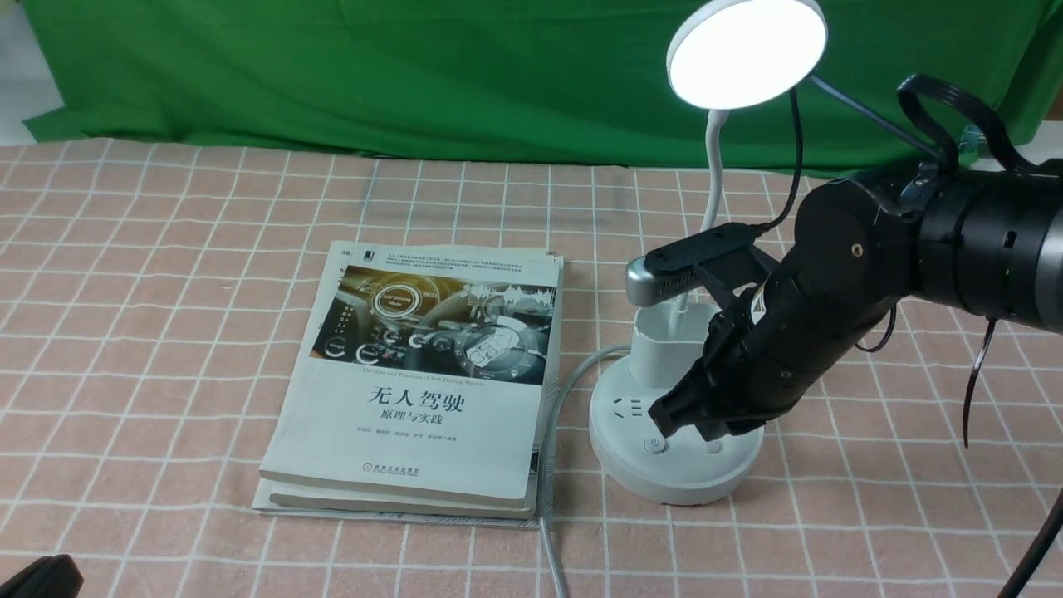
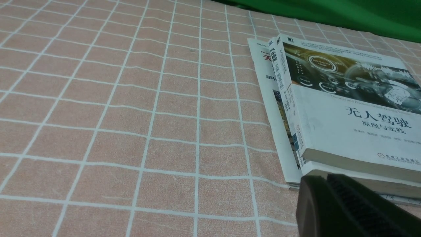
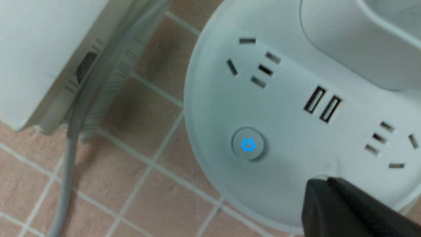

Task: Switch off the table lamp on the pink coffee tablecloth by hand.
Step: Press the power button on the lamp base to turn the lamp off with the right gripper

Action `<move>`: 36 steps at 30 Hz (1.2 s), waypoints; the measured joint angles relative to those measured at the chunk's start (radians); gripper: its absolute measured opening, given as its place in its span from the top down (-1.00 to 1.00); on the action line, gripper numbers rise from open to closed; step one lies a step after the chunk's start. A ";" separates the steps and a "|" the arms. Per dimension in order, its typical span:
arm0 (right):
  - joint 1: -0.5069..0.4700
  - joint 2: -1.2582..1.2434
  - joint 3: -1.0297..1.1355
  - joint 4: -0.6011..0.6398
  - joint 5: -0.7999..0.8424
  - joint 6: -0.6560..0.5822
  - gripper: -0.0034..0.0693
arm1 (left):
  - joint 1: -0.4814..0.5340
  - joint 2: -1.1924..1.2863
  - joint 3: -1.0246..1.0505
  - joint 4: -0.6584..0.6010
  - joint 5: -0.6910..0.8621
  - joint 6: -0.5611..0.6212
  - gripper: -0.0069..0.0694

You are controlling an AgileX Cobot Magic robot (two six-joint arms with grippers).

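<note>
From the front, the table lamp (image 1: 660, 349) stands on the pink coffee tablecloth (image 1: 166, 291) that covers the desk, over toward the desk's right edge. Its round head (image 1: 746, 51) shines bright white. The right pincer (image 1: 664, 418) reaches down at a slant from the right. Its two black tips are pressed together with nothing between them. The tips are just over the lamp's base (image 1: 664, 477), right by a small button (image 1: 656, 444). I cannot tell if they touch it. A pile of books (image 1: 423, 374) lies flat near the middle of the desk, just beside the lamp. A grey cord (image 1: 555, 415) runs between them toward the near edge. A green cloth (image 1: 374, 75) hangs along the far edge. A little black bit of the left pincer (image 1: 37, 577) peeks in at the near left corner.

From the left wrist, the left pincer is near a corner of the books. Only part of it shows, so I cannot tell if it is apart or together.

From the right wrist, the button glows with a blue sign. The right pincer's closed tip is close beside it, over the white base. The cord and the edge of the books lie on the pink cloth past the base
</note>
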 joint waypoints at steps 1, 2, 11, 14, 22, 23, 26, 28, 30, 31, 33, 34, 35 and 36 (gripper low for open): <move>0.000 0.000 0.000 0.000 -0.001 0.000 0.78 | 0.000 0.000 0.000 0.000 0.000 0.000 0.80; 0.000 0.012 -0.001 0.000 -0.004 0.000 0.78 | 0.000 0.000 0.000 0.000 0.000 0.000 0.80; -0.011 0.063 -0.002 0.001 -0.013 0.000 0.78 | 0.000 0.000 0.000 0.000 0.000 0.000 0.80; -0.011 0.059 -0.002 0.001 -0.008 -0.001 0.78 | 0.000 0.000 0.000 0.000 0.000 0.000 0.80; -0.012 -0.019 0.086 -0.002 -0.086 0.004 0.78 | 0.000 0.000 0.000 0.000 0.000 0.000 0.80; -0.012 -0.025 0.092 -0.002 -0.099 0.004 0.78 | 0.000 0.000 0.000 0.000 0.000 0.000 0.80; -0.019 -0.029 0.096 -0.001 -0.125 0.012 0.78 | 0.000 0.000 0.000 0.000 0.000 0.000 0.80; -0.031 -0.029 0.100 -0.001 -0.137 0.034 0.78 | 0.000 0.000 0.000 0.000 0.000 0.000 0.80; -0.045 -0.029 0.100 -0.001 -0.140 0.072 0.78 | 0.000 0.000 0.000 0.000 0.000 0.000 0.80; -0.048 -0.029 0.100 -0.002 -0.141 0.081 0.78 | 0.000 0.000 0.000 0.000 0.000 0.000 0.80; -0.051 -0.029 0.100 -0.002 -0.144 0.090 0.78 | 0.000 0.000 0.000 0.000 0.000 0.000 0.80; -0.051 -0.029 0.100 -0.002 -0.144 0.095 0.78 | 0.000 0.000 0.000 0.000 0.000 0.000 0.80; -0.051 -0.029 0.100 -0.002 -0.145 0.101 0.78 | 0.000 0.000 0.000 0.000 0.000 0.000 0.80; -0.051 -0.029 0.100 -0.002 -0.147 0.108 0.78 | 0.000 0.000 0.000 0.000 0.000 0.000 0.80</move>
